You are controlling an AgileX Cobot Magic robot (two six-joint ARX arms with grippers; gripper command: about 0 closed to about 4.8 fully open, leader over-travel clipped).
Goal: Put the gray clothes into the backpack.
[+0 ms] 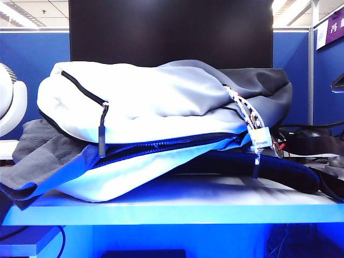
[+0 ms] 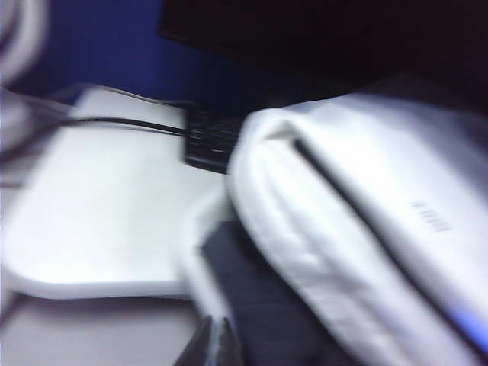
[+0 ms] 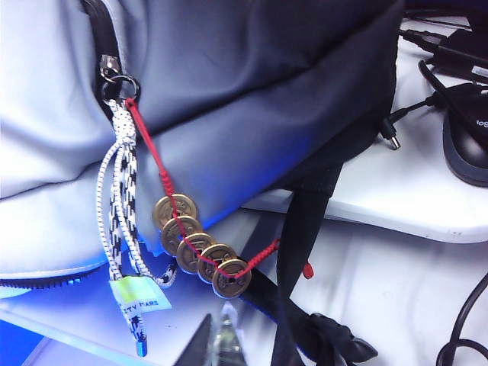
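The backpack [image 1: 161, 102] lies on its side on the table, light gray-white with a dark gray end at the right, its main zipper partly open. The gray clothes [image 1: 40, 148] hang wrinkled out of the opening at its left end. Neither gripper shows in the exterior view. In the blurred left wrist view my left gripper [image 2: 216, 341] is nearly shut on dark fabric [image 2: 267, 305] beside the backpack's [image 2: 366, 229] white shell. My right gripper [image 3: 221, 335] is shut and empty below the backpack's [image 3: 252, 84] dark end, near the white braided cord [image 3: 118, 198] and its tag [image 3: 141, 293].
A red string of brass coins [image 3: 194, 248] and a black strap [image 3: 293, 252] hang next to the right gripper. Cables and a black device [image 3: 465, 145] lie on the white table to the right. A keyboard [image 2: 210, 137] sits behind the backpack, a white fan [image 1: 8, 102] at far left.
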